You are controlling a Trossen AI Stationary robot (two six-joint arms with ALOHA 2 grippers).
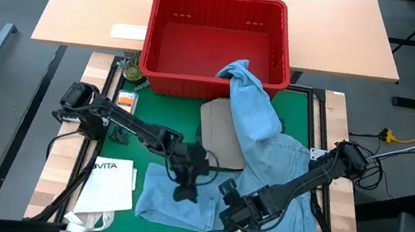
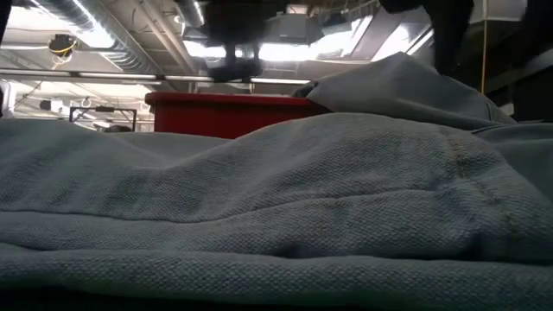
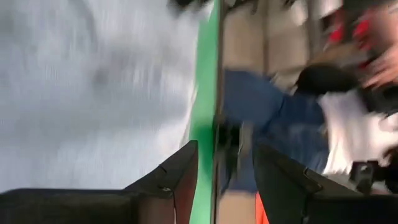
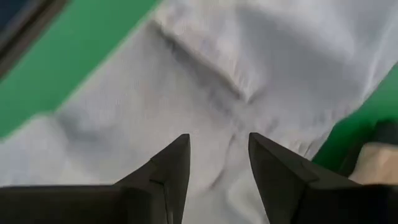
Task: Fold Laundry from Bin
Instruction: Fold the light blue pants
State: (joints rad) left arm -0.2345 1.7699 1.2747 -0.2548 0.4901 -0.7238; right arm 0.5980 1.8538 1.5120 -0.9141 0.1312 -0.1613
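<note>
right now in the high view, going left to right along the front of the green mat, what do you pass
white paper bag → left gripper over the jeans' left leg → right gripper → jeans spread toward the mat's right edge

A pale wooden worktable (image 1: 53, 172) carries a green rectangular mat (image 1: 171, 115) over its middle. The red ribbed plastic crate (image 1: 217, 44) straddles the mat's far edge. A flat khaki-tan garment (image 1: 217, 138) lies at the mat's centre. Light blue denim jeans (image 1: 267, 157) spread from the crate's rim across the mat to the near edge. A white paper bag printed "VITA" (image 1: 108, 183) rests at the near left corner, partly off the mat.
</note>
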